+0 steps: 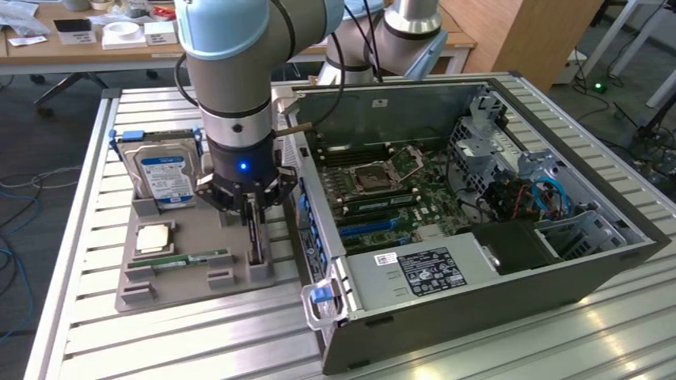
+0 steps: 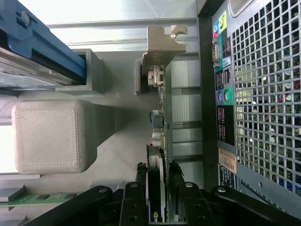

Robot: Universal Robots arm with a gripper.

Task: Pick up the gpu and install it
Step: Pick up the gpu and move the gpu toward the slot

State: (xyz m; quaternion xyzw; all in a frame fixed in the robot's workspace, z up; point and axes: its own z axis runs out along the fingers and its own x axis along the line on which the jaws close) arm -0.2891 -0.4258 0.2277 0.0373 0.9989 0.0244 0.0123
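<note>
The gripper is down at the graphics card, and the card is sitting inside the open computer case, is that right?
Not quite. The graphics card is not inside the computer case. It stands on edge in the grey holder beside the open case, as the exterior view shows. The gripper is down at the card there.

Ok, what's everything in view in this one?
gpu: one, black with silver bracket, on edge in the tray, beside the case
hard drive: one, blue-white label, upright in the tray
cpu: one, silvery, flat on the tray
memory stick: one, green, flat on the tray
tray: one, grey, on the table, exterior view's left
case: one, dark grey, open, exterior view's right
table: one, silver slats
arm: two, grey
gripper: one, black, down over the gpu
</note>
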